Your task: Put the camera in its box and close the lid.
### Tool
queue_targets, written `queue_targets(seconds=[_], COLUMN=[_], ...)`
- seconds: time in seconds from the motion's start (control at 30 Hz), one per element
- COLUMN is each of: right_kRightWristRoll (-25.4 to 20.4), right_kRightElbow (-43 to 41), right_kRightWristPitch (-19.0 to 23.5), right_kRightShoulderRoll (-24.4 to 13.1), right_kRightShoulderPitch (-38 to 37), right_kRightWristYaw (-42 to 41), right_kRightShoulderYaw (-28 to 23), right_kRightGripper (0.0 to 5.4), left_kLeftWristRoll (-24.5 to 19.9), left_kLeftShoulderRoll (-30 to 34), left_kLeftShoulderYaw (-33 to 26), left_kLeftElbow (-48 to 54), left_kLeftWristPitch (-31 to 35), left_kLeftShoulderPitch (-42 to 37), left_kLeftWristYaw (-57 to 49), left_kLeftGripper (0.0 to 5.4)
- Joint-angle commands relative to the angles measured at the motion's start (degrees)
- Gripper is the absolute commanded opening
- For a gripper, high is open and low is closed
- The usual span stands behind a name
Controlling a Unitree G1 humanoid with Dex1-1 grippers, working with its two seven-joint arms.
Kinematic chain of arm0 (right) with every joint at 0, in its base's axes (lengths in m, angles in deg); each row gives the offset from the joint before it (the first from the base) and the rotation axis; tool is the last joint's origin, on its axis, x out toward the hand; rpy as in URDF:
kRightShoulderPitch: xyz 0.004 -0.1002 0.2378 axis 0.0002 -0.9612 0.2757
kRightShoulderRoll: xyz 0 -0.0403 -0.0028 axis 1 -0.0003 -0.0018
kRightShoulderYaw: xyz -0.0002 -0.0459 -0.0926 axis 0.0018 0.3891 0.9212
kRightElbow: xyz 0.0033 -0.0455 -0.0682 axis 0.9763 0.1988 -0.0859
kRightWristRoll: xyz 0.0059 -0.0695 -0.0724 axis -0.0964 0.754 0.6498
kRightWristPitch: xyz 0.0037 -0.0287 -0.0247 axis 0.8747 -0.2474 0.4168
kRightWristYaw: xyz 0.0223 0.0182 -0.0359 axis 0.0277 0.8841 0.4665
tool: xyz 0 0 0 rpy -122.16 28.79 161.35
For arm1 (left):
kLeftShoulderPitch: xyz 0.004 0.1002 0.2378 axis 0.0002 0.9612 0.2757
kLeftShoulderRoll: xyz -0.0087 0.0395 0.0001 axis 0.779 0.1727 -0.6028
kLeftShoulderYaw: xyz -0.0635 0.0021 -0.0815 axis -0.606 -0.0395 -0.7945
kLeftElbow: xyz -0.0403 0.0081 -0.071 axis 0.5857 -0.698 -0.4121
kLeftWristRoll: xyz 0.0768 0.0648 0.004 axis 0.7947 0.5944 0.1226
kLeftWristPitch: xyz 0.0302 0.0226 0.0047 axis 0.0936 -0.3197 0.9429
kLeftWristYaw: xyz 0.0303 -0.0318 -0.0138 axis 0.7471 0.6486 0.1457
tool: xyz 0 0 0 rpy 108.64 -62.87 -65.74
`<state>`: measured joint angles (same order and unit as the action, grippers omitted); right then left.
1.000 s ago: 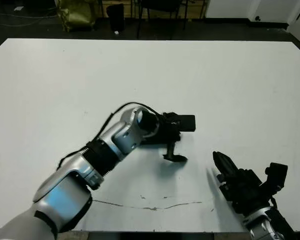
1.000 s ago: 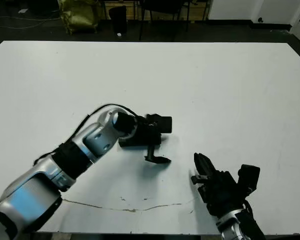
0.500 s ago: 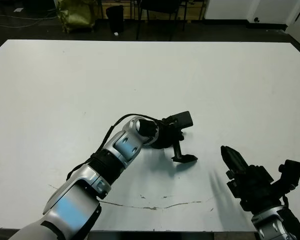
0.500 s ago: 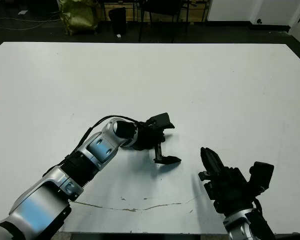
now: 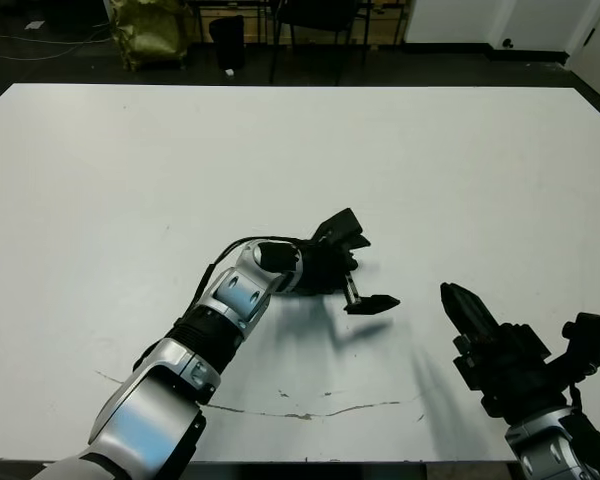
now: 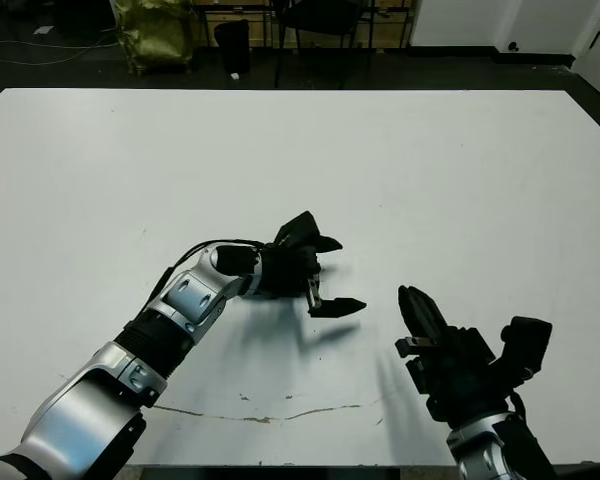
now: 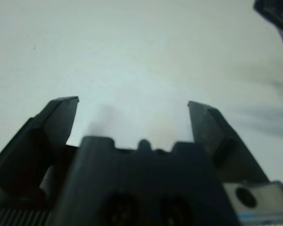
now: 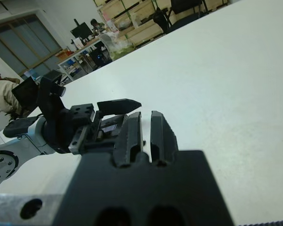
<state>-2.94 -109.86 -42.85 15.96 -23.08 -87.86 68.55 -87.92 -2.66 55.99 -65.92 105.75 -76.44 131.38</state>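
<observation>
The camera, the box and the lid are out of view in every frame. My left gripper (image 5: 365,262) hovers low over the middle of the white table (image 5: 430,160). It is open, with one finger raised and the other pointing toward the right arm. In the left wrist view its two fingers (image 7: 61,113) stand wide apart over bare table. My right gripper (image 5: 460,305) sits near the front right, shut with nothing in it, its fingertips (image 8: 160,129) almost touching. The right wrist view looks past them at the left gripper (image 8: 85,127).
A thin dark crack line (image 5: 310,410) runs along the table near its front edge. Beyond the far edge stand chair legs and a yellow bag (image 5: 150,25). A person (image 8: 2,94) sits far off in the right wrist view.
My left gripper has moved a little to the right and rolled at the wrist, so its fingers point more toward the right arm. The right gripper has risen slightly.
</observation>
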Motion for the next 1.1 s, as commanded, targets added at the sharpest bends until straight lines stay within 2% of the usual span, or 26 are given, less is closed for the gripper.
queue_targets(seconds=[0.03,0.3,0.47,0.6,0.7,0.73,0.8,0.9,0.93,1.0,1.1], right_kRightWristRoll=[-0.8,-1.8,-2.8,0.0,0.4,1.1,1.8,2.3,2.5,2.5,3.5], right_kRightElbow=[-0.1,1.0,2.2,3.0,3.9,4.3,8.7,12.7,14.1,16.7,17.8], right_kRightWristPitch=[0.8,0.0,-0.3,0.5,0.9,0.6,-3.1,-4.7,-5.8,-7.6,-7.4], right_kRightShoulderRoll=[-1.3,-1.9,-2.1,-3.0,-2.7,-2.7,-2.1,-2.3,-2.3,-2.2,-1.8], right_kRightShoulderPitch=[-1.2,0.3,1.4,2.4,4.0,4.7,6.4,9.6,10.6,12.6,14.7], right_kRightWristYaw=[0.2,-1.2,-1.5,1.2,3.0,3.3,0.0,-1.8,-3.0,-5.0,-3.3], right_kRightShoulderYaw=[-0.5,-2.0,-2.9,-3.0,-3.0,-2.8,-2.8,-3.0,-3.2,-3.5,-3.4], right_kRightGripper=[0.00,0.00,0.00,0.00,0.00,0.00,0.00,0.00,0.00,0.00,0.00], left_kLeftWristRoll=[-0.3,-8.7,-9.0,-10.3,-11.4,-12.1,-13.7,-16.4,-15.9,-10.7,-2.6], left_kLeftShoulderRoll=[5.8,9.1,9.2,7.6,7.5,7.4,7.3,6.9,6.9,7.4,8.3], left_kLeftShoulderYaw=[-0.7,-8.3,-13.3,-18.0,-21.0,-22.1,-24.3,-27.5,-28.1,-27.7,-26.7], left_kLeftElbow=[2.9,15.0,22.7,28.7,33.5,35.2,38.4,43.9,45.7,47.9,49.5], left_kLeftWristPitch=[7.5,9.5,6.6,4.5,2.5,2.4,2.6,4.3,3.7,-0.3,-4.9], left_kLeftShoulderPitch=[6.6,10.7,12.8,14.6,15.9,16.3,17.2,19.2,20.2,22.9,27.8], left_kLeftWristYaw=[0.8,-0.1,-8.3,-15.9,-19.9,-21.1,-23.6,-28.4,-30.3,-34.9,-40.5], left_kLeftGripper=[5.38,5.38,5.38,5.38,5.38,5.38,5.38,5.38,5.39,5.17,4.52])
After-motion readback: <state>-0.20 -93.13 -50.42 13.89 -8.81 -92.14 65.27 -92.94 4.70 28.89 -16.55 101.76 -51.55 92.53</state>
